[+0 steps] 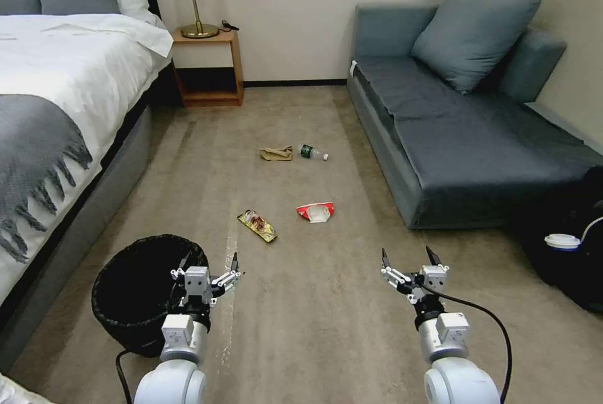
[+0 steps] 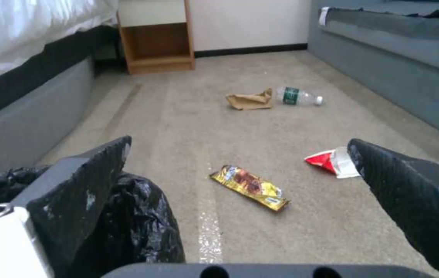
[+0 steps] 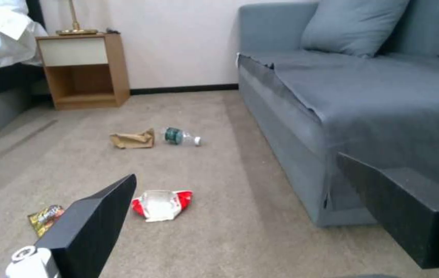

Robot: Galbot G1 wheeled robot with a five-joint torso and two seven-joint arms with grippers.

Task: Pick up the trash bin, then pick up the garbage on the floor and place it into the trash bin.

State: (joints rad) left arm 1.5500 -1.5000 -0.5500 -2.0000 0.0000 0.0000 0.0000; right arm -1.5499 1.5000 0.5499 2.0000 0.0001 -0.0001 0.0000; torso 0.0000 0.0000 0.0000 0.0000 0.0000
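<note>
Where the carpeted floor (image 1: 326, 328) runs between bed (image 1: 56, 109) and sofa (image 1: 452, 140), we record the following, from our left across.

Trash bin (image 1: 135, 294): black-lined, upright on the floor, touching or just beside the left pincer (image 1: 210, 264) on its outer side; we cannot tell whether they are in contact. In the left wrist view the wrinkled bag (image 2: 137, 216) sits against one finger.

Left pincer: released, fingers spread, holding nothing, well above the floor.

Yellow-brown snack wrapper (image 1: 257, 226): flat on the floor, just ahead of the left pincer, slightly to its right.

Tan paper bag (image 1: 277, 153): crumpled, well ahead of both pincers, near the wooden nightstand (image 1: 210, 68) end of the room.

Small clear bottle (image 1: 313, 152): on its side, just right of the paper bag, green label showing.

Red-and-white packet (image 1: 316, 212): open, on the floor ahead of the right pincer (image 1: 411, 259) and to its left.

Right pincer: released, fingers spread, empty, well apart from the left pincer, with the sofa on its outer side.
</note>
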